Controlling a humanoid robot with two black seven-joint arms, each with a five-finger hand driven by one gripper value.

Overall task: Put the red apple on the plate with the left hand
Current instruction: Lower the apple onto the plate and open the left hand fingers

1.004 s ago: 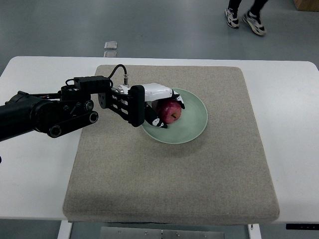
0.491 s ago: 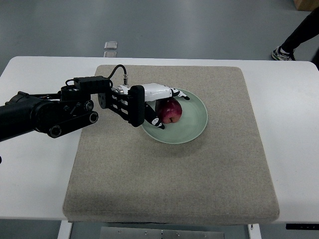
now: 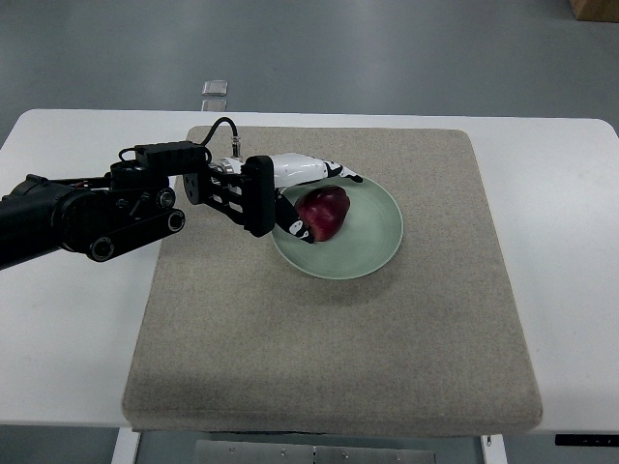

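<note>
The red apple [image 3: 327, 215] lies in the left half of the pale green plate [image 3: 375, 240], which sits on the grey-beige mat. My left hand [image 3: 325, 202] reaches in from the left, its white fingers [image 3: 340, 175] stretched out straight over the apple's far side and the thumb [image 3: 298, 229] low at its near side. The fingers are spread and do not wrap the fruit, so the hand is open. The black left arm [image 3: 87, 217] stretches across the table's left part. No right arm shows.
The mat [image 3: 338, 338] covers most of the white table [image 3: 566, 222]. A small clear object [image 3: 215, 89] lies on the floor beyond the table's far edge.
The fingers that curled round the apple have straightened and let it go. The hand and arm have drawn back slightly left. The person walking at the back right has left the picture.
</note>
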